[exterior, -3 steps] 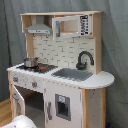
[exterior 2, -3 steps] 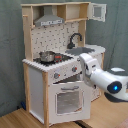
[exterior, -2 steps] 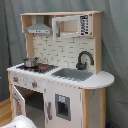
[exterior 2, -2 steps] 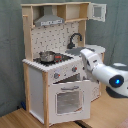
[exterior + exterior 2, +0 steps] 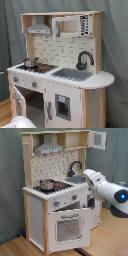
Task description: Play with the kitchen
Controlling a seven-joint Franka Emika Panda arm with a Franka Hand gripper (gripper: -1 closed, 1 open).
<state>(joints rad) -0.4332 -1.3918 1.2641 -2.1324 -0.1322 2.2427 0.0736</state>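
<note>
The kitchen (image 5: pixel 60 75) is a tall white and light-wood toy that shows in both exterior views. It has a grey range hood (image 5: pixel 39 30), an upper cabinet (image 5: pixel 72 26), a black faucet (image 5: pixel 84 59), a grey sink (image 5: pixel 74 74) and a small pot (image 5: pixel 31 62) on the hob. In the second exterior view the oven door (image 5: pixel 70 228) hangs ajar below the knobs (image 5: pixel 65 200), and the upper cabinet door (image 5: pixel 98 139) stands open. My white arm (image 5: pixel 107 190) reaches in from the second exterior view's right. Its gripper (image 5: pixel 86 176) is in the air out in front of the kitchen.
A grey curtain (image 5: pixel 115 45) hangs behind the kitchen. The floor (image 5: pixel 20 248) is light wood. A white blurred part of the arm (image 5: pixel 17 122) shows at the bottom left of the first exterior view. A blue light (image 5: pixel 120 196) glows on the arm.
My arm has risen, its tip still in the air out in front of the kitchen. The oven door stays ajar.
</note>
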